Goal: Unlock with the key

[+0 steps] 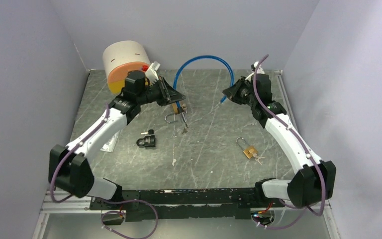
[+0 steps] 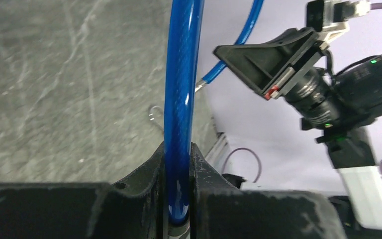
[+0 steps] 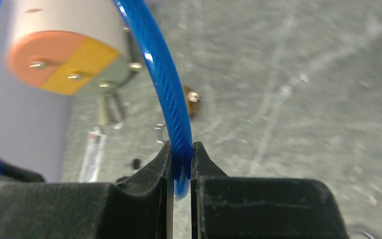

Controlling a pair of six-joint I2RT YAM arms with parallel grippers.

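Two robot arms hold one blue cable (image 1: 204, 57) between them. It bends up in a big arch over the back of the grey table (image 1: 209, 139).

The left gripper (image 1: 179, 98) is squeezed tight on one end of the cable. In its own camera, the blue cable (image 2: 181, 74) runs straight up from between the two black fingers (image 2: 149, 174). The right gripper (image 1: 226, 93) is clamped on the other end. Its camera shows the cable (image 3: 166, 84) pinched between its fingers (image 3: 204, 164) too.

Just under the left gripper sits a small gold lock (image 1: 175, 106) with a silver loop (image 1: 170, 118). A key (image 1: 184, 127) hangs down below it. I cannot tell if the key is inside that lock, or if the lock touches the table.

Other things lie flat on the table. A black lock (image 1: 146, 142) is in front of the left arm. A second gold lock (image 1: 249, 152) lies near the right arm, with small keys (image 1: 259, 159) just beside it. A round tub (image 1: 124, 59), cream on top with orange and yellow, stands in the back left corner. A small white strip (image 1: 110, 144) lies by the left arm.
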